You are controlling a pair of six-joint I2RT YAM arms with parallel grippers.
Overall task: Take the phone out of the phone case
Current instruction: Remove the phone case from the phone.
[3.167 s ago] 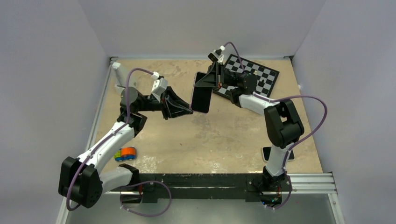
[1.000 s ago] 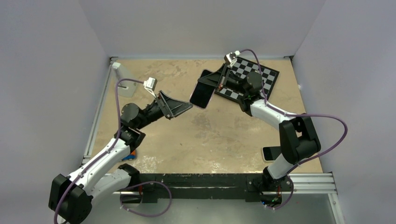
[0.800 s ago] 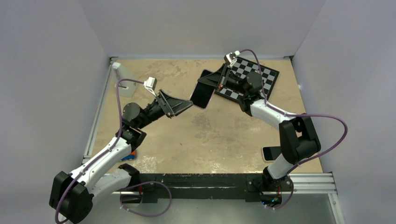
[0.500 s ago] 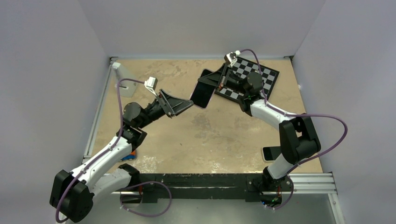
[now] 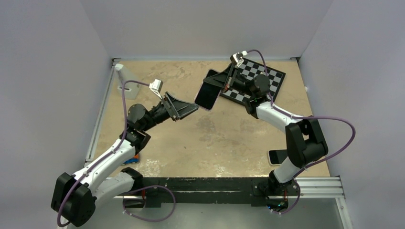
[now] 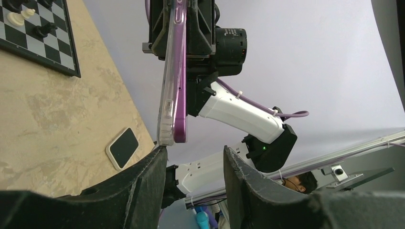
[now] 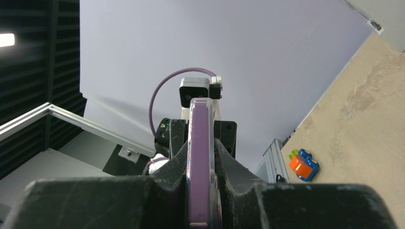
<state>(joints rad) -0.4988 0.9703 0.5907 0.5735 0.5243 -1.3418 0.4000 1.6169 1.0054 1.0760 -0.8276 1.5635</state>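
My right gripper (image 5: 213, 89) is shut on the phone (image 5: 207, 96), which sits in the phone case, and holds it tilted in the air over the back middle of the table. The left wrist view shows it edge-on: the purple phone edge (image 6: 180, 86) with the translucent phone case (image 6: 165, 107) on its left side. My left gripper (image 5: 196, 108) is open and empty. Its fingertips (image 6: 161, 151) sit right under the case's lower corner, touching or nearly so. In the right wrist view the phone (image 7: 200, 143) is clamped between both fingers.
A chessboard (image 5: 261, 79) with pieces lies at the back right, behind the right gripper. Another phone with a white rim (image 5: 277, 156) lies flat at the front right. A toy car (image 7: 303, 165) lies at the front left, mostly hidden under the left arm. A white block (image 5: 125, 76) stands at the back left.
The right gripper has tilted and shifted the phone toward the back. The left gripper has swung up and crept right until its tips reach the phone's lower corner.
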